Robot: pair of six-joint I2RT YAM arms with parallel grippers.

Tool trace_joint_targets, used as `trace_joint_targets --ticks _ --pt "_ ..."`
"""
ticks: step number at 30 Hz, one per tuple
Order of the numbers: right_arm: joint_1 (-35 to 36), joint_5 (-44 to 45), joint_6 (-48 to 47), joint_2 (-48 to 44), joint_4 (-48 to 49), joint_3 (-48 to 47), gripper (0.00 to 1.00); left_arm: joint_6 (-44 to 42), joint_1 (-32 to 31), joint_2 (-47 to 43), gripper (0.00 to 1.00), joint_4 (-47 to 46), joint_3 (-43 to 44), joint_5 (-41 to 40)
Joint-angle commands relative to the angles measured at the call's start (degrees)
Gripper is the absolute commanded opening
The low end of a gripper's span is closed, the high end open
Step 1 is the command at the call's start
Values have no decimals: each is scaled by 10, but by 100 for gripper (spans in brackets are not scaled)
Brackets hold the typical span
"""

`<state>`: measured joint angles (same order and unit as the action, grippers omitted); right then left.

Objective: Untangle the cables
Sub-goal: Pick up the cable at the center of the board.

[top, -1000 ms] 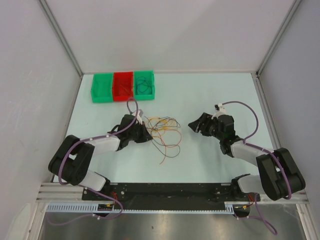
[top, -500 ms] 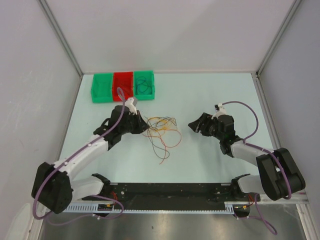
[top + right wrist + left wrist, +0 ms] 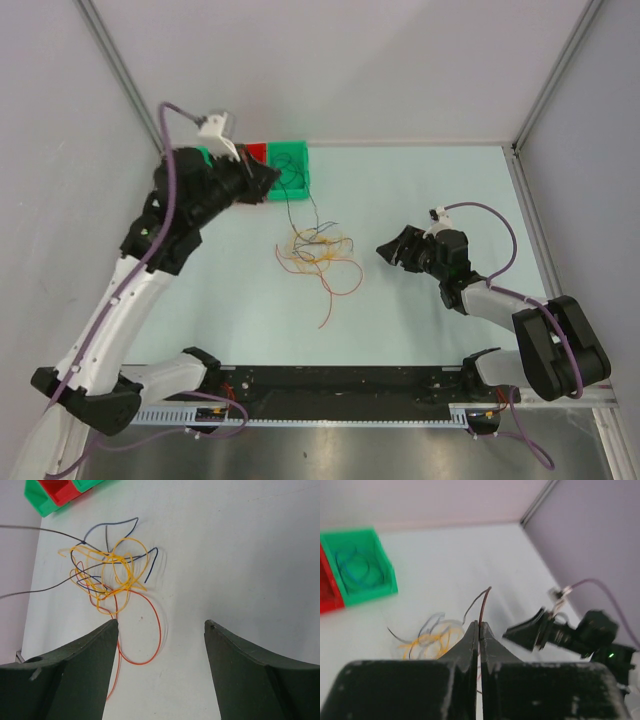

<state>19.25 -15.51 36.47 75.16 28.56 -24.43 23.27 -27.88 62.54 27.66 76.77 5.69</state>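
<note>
There goes my left arm (image 3: pixel 150 240). A second ago it lay low on the surface, just left of the pile. Now it has swung up and away to the far left, standing tall in front of the bins (image 3: pixel 292 165) and covering the leftmost one that was in full view before. The left fingers (image 3: pixel 469 642) have come up pinched on a dark wire (image 3: pixel 482 607), and that strand now stretches from the tangled cables (image 3: pixel 315 248) toward the far left, where earlier it lay among the loops. The pile itself has been dragged a little to the far left and sits more bunched, with its orange tail trailing toward the near side.
</note>
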Motion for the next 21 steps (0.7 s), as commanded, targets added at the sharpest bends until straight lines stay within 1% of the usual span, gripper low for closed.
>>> trace_joint_targets --ticks 1,2,4,5,7,8,11,13,16,17,18,21 --pt "-3 -2 2 -4 16 -4 74 -54 -2 24 0 13 160 -3" --pt "-3 -1 3 -4 16 -4 74 -70 -2 43 0 13 215 4" --pt "-2 -1 3 -5 15 -4 74 -83 -2 65 0 15 273 16" --pt "-2 -1 2 -4 15 -4 74 -95 -2 75 0 17 335 22" --pt "-1 0 2 -5 14 -4 74 -103 -2 104 0 20 393 24" --pt "-2 0 2 -5 14 -4 74 -110 -2 114 0 20 448 25" --pt "-1 -1 2 -5 15 -4 74 -122 -2 139 0 14 525 21" --pt "-2 -1 2 -4 15 -4 74 -129 -2 141 1 9 535 -1" --pt "-3 -1 2 -6 15 -3 74 -145 -2 127 0 15 510 -47" --pt "-2 -2 2 -6 15 -3 74 -152 -1 121 0 16 482 -55" --pt "-2 -2 2 -6 15 -3 74 -155 -1 115 0 16 466 -84" --pt "-2 -5 1 -4 17 -2 74 -160 5 88 0 6 402 -99"
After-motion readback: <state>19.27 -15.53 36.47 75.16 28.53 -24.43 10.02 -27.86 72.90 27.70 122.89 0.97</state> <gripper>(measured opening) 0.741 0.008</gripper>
